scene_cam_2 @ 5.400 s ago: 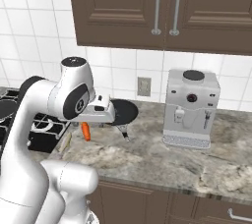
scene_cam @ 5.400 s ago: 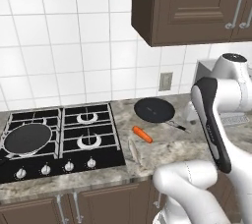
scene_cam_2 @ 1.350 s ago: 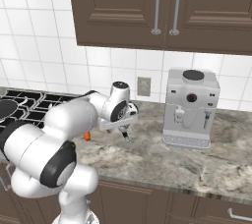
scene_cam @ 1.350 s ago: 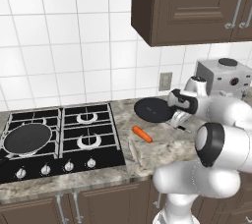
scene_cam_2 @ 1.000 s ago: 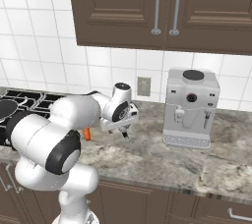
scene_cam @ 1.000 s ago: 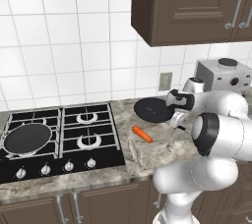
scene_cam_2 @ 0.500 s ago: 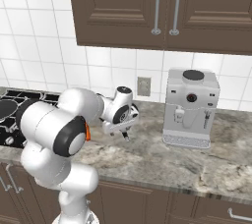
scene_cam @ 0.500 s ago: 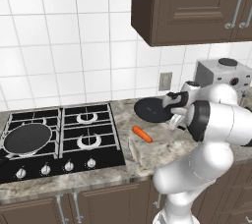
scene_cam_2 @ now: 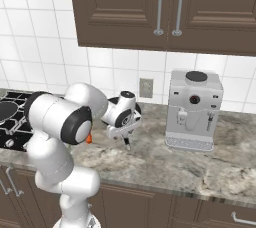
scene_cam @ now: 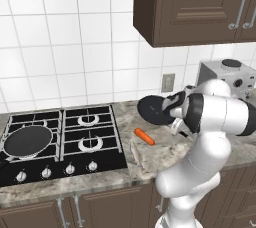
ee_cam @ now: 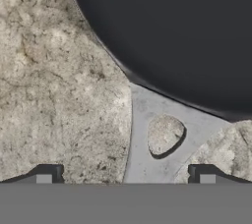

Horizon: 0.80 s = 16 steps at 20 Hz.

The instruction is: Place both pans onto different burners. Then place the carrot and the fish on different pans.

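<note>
While your hand [ee_cam: 125, 176], released, presses on the handle of one pan [ee_cam: 177, 31] on the desk [ee_cam: 54, 100], the carrot [scene_cam: 145, 137] and fish [scene_cam: 135, 153] lie nearby; the other pan [scene_cam: 27, 140] sits on a burner [scene_cam: 27, 142].

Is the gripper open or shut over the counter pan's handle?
Open: the gripper fingertips stand wide apart, straddling the pan handle and pressing on it.

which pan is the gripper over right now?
The pan on the counter, right of the cooktop beside the carrot; the open gripper straddles its handle. The other pan sits on the front-left burner.
</note>
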Available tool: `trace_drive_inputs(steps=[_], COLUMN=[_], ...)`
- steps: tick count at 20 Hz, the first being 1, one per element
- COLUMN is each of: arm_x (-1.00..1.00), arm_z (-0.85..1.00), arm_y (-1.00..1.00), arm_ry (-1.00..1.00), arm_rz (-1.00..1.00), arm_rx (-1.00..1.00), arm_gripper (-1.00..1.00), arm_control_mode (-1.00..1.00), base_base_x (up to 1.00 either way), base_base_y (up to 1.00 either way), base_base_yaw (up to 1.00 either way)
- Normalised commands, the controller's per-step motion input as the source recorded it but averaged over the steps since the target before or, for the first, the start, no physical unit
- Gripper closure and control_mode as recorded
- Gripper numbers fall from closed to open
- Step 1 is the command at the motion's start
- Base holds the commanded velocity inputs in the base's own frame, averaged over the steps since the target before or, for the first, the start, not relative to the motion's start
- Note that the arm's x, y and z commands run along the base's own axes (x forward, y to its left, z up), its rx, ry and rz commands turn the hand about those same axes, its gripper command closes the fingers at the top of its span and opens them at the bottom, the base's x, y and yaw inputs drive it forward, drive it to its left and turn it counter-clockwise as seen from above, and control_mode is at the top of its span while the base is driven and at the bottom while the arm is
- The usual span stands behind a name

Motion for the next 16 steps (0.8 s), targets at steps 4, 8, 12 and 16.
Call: trace_drive_inputs(steps=[4,8,12,16], arm_x=[0.16,0.12,0.06,0.00], arm_z=[-0.19,-0.17,-0.14,0.00], arm_y=[-0.01,0.00,-0.01,0.00], arm_ry=[0.00,0.00,0.00,0.00], arm_rz=[0.06,0.05,0.05,0.06], arm_rx=[0.00,0.00,0.00,0.06], arm_gripper=[-1.00,-1.00,-1.00,1.00], arm_control_mode=[-1.00,-1.00,-1.00,-1.00], base_base_x=[0.00,0.00,0.00,0.00], base_base_y=[0.00,0.00,0.00,0.00], base_base_yaw=[0.00,0.00,0.00,0.00])
